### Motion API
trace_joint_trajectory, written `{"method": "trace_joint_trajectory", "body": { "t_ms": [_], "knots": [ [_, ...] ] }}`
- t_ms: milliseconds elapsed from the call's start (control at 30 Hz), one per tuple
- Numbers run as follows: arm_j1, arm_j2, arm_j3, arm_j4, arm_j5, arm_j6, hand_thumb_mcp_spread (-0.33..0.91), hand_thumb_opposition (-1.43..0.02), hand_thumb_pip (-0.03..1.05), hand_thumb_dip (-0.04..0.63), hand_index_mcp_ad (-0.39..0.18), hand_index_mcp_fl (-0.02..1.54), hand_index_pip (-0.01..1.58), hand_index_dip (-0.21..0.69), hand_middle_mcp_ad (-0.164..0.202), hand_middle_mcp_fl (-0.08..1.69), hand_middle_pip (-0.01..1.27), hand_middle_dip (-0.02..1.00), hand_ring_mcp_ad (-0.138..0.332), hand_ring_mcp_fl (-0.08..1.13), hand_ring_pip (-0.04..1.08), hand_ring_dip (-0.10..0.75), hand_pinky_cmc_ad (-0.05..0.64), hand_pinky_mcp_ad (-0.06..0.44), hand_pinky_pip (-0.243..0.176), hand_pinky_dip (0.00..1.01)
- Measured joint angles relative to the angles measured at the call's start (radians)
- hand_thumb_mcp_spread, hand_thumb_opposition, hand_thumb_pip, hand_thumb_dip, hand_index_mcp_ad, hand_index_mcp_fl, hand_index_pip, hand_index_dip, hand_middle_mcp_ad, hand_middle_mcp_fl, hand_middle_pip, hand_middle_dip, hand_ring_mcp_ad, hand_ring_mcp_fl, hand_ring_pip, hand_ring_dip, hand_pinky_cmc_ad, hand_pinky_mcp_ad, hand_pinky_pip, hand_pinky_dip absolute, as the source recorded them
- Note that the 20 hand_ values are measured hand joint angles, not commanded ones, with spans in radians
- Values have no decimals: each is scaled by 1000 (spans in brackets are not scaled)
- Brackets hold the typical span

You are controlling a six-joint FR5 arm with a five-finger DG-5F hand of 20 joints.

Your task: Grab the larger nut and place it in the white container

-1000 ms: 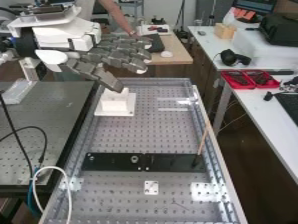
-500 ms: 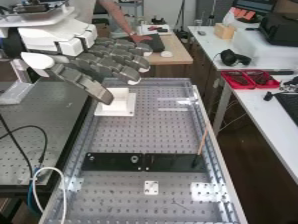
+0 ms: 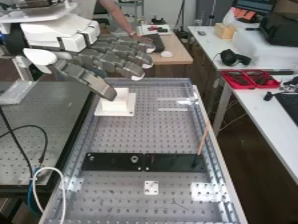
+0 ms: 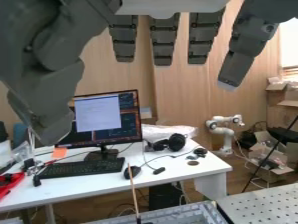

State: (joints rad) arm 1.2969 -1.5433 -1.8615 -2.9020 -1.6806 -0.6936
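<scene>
Upper left of frame: hand (image 3: 120, 61) raised slightly over last half second, fingers straight, spread, apparently empty, thumb beside container (image 3: 118, 106). Bearing (image 3: 134, 159) on bar (image 3: 169, 163), lower centre. I judge release done; cannot tell whether larger nut lies inside.

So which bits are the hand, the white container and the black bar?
Hand (image 3: 121, 65): high view, on a finger.
White container (image 3: 116, 106): high view, its near wall.
Black bar (image 3: 169, 163): high view, its top surface.
</scene>
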Motion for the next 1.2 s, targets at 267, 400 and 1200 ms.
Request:
{"method": "trace_joint_trajectory", "body": {
  "t_ms": [267,400,1200],
  "knots": [
    [10,5,-9,5,4,3,113,-791,702,157,-113,51,171,-30,84,-12,122,253,173,7,86,164,396,330,-113,703],
    [13,7,-12,10,7,5,113,-791,702,157,-113,51,175,-33,84,-12,122,251,173,7,82,164,396,330,-113,703],
    [13,-5,-6,25,-14,12,112,-791,702,157,-113,51,187,-30,84,-12,122,251,173,5,89,171,396,344,-113,707]
  ]
}}
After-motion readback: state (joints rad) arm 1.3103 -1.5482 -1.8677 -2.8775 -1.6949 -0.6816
